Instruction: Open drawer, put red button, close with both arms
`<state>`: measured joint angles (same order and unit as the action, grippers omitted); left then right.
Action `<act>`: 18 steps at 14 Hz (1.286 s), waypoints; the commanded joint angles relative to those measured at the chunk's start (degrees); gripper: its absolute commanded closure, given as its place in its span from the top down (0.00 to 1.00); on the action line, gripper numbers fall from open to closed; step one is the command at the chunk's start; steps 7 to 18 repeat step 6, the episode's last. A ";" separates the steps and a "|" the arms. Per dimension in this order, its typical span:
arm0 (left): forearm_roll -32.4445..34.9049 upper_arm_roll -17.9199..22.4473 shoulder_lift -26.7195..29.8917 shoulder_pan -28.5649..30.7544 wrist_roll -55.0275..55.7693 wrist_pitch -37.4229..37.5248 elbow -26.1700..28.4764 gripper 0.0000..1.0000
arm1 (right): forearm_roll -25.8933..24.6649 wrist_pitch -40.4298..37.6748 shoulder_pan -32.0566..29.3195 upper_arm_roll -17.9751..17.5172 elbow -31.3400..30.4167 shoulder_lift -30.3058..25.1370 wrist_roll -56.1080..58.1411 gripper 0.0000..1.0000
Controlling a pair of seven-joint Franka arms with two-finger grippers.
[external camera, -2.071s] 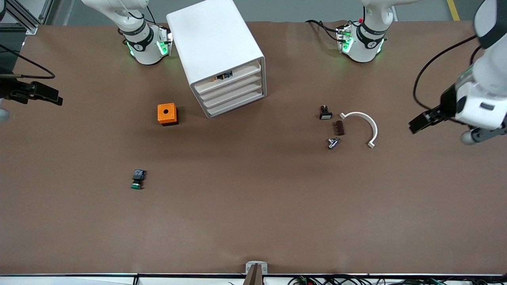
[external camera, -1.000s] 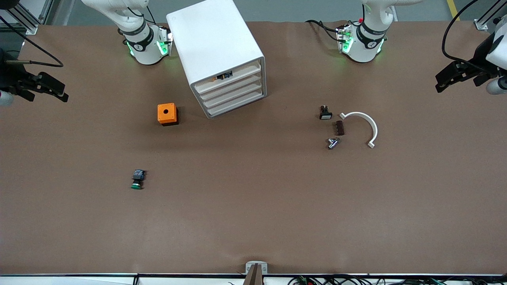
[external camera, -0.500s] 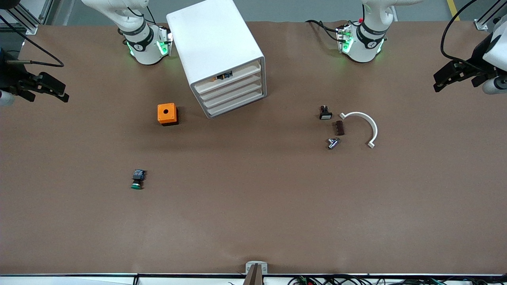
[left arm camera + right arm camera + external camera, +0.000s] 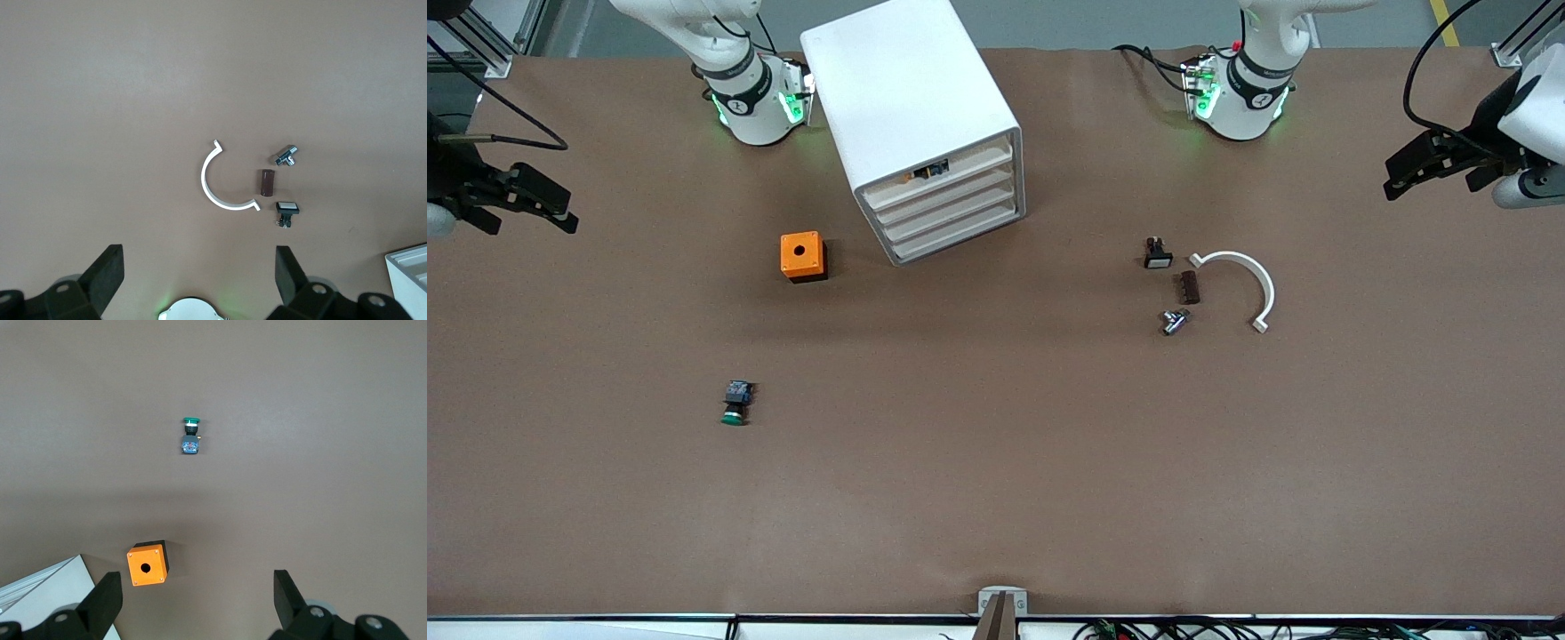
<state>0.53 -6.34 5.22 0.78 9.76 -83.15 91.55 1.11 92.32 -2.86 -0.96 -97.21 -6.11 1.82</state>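
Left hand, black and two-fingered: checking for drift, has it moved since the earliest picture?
Yes. The left hand has moved toward its arm's round white base.

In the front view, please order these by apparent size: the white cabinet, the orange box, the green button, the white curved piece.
1. white cabinet
2. white curved piece
3. orange box, though its solid area may rival the thin curved piece
4. green button

A robotics lab: two white arm bases [image 4: 751, 102] with green status lights are bolted along one edge of a brown-covered table [image 4: 996, 462]. Aluminium framing [image 4: 476, 40] stands beside the table's corner, cables [image 4: 1227, 629] run along its edge nearest the camera, and grey floor with a yellow line [image 4: 1444, 22] lies past it.
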 commanded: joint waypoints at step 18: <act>-0.53 -0.08 0.23 -0.26 -1.23 1.06 -0.23 1.00 | 0.04 0.05 -0.65 -0.10 -1.40 -1.71 0.73 1.00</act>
